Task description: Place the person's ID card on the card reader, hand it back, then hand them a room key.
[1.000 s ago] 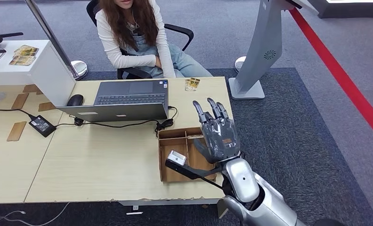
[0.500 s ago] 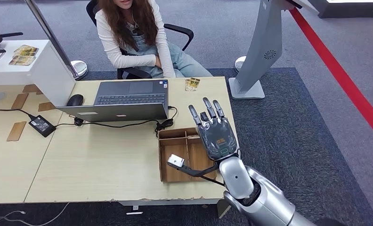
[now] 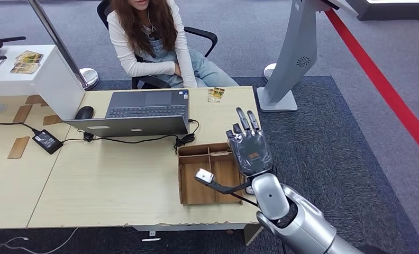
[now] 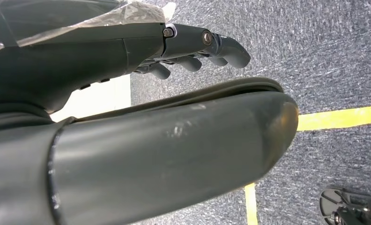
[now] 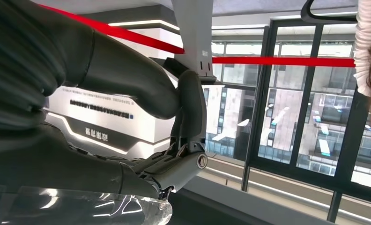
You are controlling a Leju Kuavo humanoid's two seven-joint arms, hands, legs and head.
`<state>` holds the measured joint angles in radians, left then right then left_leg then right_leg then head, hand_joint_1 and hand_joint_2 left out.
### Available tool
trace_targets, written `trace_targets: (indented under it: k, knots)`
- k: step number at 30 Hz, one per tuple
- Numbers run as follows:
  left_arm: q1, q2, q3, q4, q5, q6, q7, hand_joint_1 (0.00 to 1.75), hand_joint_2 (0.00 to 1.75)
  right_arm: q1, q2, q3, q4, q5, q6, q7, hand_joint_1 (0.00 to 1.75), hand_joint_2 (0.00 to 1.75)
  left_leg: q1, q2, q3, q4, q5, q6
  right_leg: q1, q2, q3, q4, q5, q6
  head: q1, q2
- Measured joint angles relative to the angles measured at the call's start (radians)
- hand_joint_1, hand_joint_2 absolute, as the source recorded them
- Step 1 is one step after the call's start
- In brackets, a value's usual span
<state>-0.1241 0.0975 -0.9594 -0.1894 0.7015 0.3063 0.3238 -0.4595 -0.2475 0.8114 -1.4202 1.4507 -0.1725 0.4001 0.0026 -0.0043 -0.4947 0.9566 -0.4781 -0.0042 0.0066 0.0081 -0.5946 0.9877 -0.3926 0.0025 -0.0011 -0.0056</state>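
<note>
Since a second ago my right robot hand (image 3: 249, 148) has swung toward the right edge of the tabletop (image 3: 117, 180) and come down a little, so it now hangs over the right side of the wooden compartment tray (image 3: 189, 174) instead of its middle. Its fingers point up, partly curled, holding nothing; I read that as a ready pose, held out toward the person (image 3: 154, 42) seated behind the far edge so a card can be passed over. The small white-topped device on a dark arm (image 3: 203, 175), which is my right wrist camera, sits above the tray's near half, close by the wrist.

My left robot hand (image 4: 197, 47) hangs down at my side above the carpet, fingers loosely curled in with nothing between them.

I can't pick out the ID card for certain. Two small yellowish cards (image 3: 216, 94) lie at the far right corner of the tabletop, just beyond the laptop (image 3: 138, 111), within the person's reach.
</note>
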Motion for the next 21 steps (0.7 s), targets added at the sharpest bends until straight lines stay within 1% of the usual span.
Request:
trace_targets:
  k: [8,9,12,13,21]
  knots:
    - [0.000,0.000,0.000,0.000,-0.003,0.000,-0.001,0.00,0.00,0.001,-0.007,-0.014,0.000,-0.011,-0.002,0.005,1.75,1.75,0.000,0.000,0.000,0.000,0.000,0.000,0.000,0.000,0.000,0.000,0.000,0.000,0.000,0.000]
    - [0.000,0.000,0.000,0.000,-0.003,0.000,-0.001,0.00,0.00,0.001,-0.009,-0.017,0.000,-0.012,-0.002,0.007,1.39,1.75,0.000,0.000,0.000,0.000,0.000,0.000,0.000,0.000,0.000,0.000,0.000,0.000,0.000,0.000]
    - [0.000,0.001,0.000,0.000,-0.005,0.001,-0.002,0.00,0.00,0.001,-0.011,-0.025,0.000,-0.018,0.000,0.009,0.08,1.75,0.000,0.000,0.000,0.000,0.000,0.000,0.000,0.000,0.000,0.000,0.000,0.000,0.000,0.000]
    - [0.000,0.001,0.000,0.000,-0.005,0.002,-0.002,0.00,0.00,0.001,-0.012,-0.028,0.000,-0.023,0.002,0.009,0.00,1.75,0.000,0.000,0.000,0.000,0.000,0.000,0.000,0.000,0.000,0.000,0.000,0.000,0.000,0.000]
    - [0.000,0.001,0.000,0.000,-0.005,0.002,-0.007,0.00,0.00,0.011,-0.011,-0.040,-0.011,-0.101,0.035,0.008,0.00,1.75,0.000,0.000,0.000,0.000,0.000,0.000,0.000,0.000,0.000,0.000,0.000,0.000,0.000,0.000]
